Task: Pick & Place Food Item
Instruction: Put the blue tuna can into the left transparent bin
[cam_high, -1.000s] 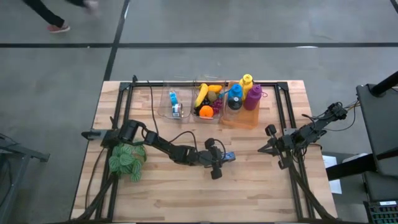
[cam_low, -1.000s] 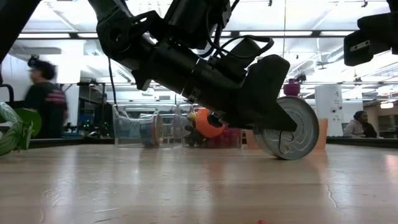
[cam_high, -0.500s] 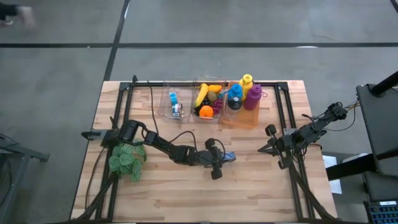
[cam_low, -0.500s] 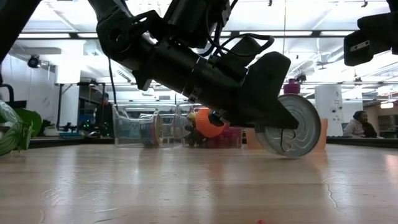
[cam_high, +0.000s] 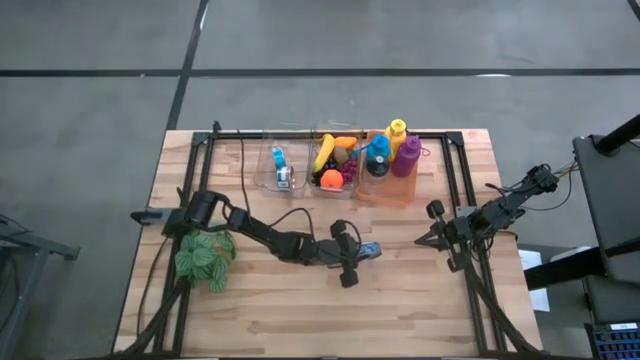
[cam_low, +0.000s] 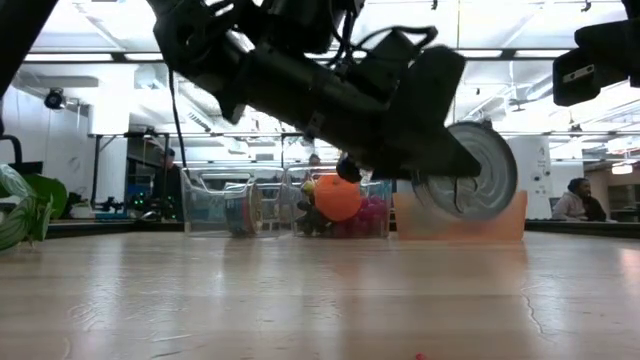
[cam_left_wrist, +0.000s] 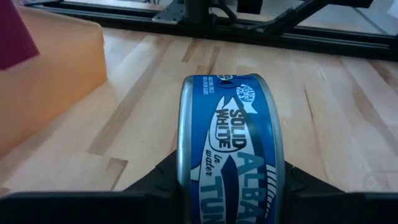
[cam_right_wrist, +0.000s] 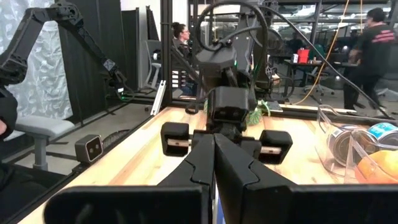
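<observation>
A blue-labelled tuna can hangs a little above the wooden table near its middle, and my left gripper is shut on it. In the low view the can shows its silver lid, with bare space under its rim. My right gripper is shut on nothing and hangs by the table's right side, pointing toward the left arm. My left gripper pinches the can between its two fingers, one on each flat end; the labelled wall faces the wrist camera. The fingers reach in from the table's left, slanting slightly down. The can stands on edge, lifted clear of the table.
Along the far edge stand a clear bin with a can, a clear bin of fruit and an orange bin with bottles. A green plant sits at the near left. Black frame rails run along the sides.
My left gripper has gone up with the tuna can. The can's rim rested on the table a second ago and now hangs clear of it, still on edge.
</observation>
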